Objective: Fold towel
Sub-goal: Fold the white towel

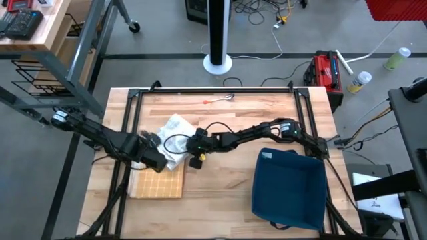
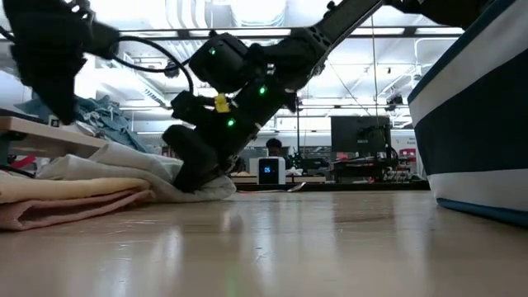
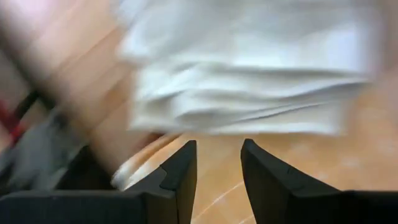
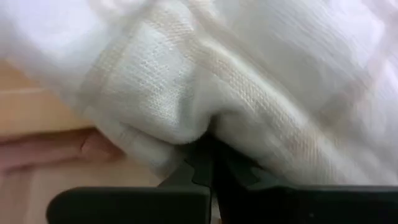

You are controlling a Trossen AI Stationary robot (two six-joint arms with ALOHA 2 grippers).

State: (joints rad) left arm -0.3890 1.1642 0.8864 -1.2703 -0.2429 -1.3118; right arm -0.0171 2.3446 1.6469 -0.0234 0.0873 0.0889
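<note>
**Now the right gripper pinches the white towel while the left one stands open**

Just left of the middle of the light wooden table (image 1: 220, 180) lies a crumpled white cloth towel (image 1: 175, 133). Part of it rests on a flat tan folded cloth (image 1: 157, 183) that sits on the table's left side.

The right gripper (image 1: 193, 148) reaches across from the right and is down low at the towel's edge. Its two dark fingers are squeezed tight together, and a fold of the white towel is caught between them. You can see that best from the right wrist view, where the cloth bunches up at the fingertips (image 4: 202, 163).

The left gripper (image 1: 155, 160) sits just beside the towel, over the tan cloth. Its fingers (image 3: 180, 177) stand a little apart with a clear gap between them, and nothing is in that gap. The towel lies just ahead of them.

A dark blue fabric bin (image 1: 288, 188) sits on the table's right side, well apart from the towel.
</note>
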